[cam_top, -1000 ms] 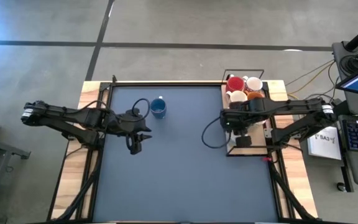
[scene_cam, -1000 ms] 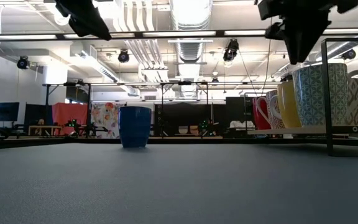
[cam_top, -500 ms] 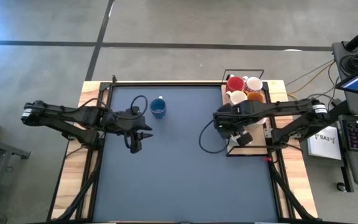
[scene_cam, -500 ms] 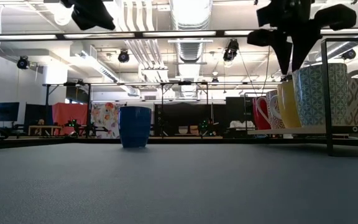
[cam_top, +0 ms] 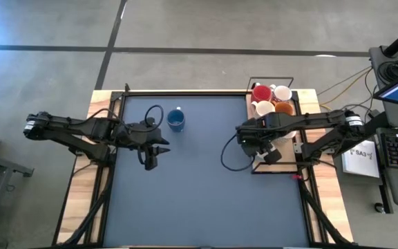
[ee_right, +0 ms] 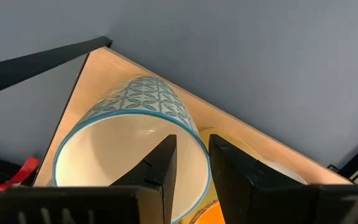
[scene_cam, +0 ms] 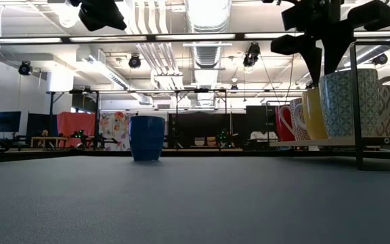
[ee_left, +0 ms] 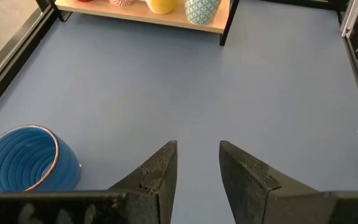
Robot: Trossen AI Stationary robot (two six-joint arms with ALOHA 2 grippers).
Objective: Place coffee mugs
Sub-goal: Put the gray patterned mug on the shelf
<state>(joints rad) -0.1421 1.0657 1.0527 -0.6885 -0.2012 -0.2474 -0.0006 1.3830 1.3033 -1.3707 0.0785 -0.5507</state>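
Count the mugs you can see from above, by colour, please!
Blue round ceramic mug: 1
Red round ceramic mug: 1
White or cream ceramic mugs: 2
Orange ceramic mug: 1
Total: 5; the right arm may hide more.

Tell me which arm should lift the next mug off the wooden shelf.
Right. The right gripper hangs directly over the teal-patterned cream ceramic mug on the wooden shelf, fingers astride its rim. The left gripper hovers beside the blue ceramic mug.

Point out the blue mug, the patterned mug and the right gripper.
blue mug (scene_cam: 147,137): low view, middle of its side.
patterned mug (ee_right: 146,99): right wrist view, its outer wall.
right gripper (ee_right: 191,160): right wrist view, between its fingertips, at the mug's rim.
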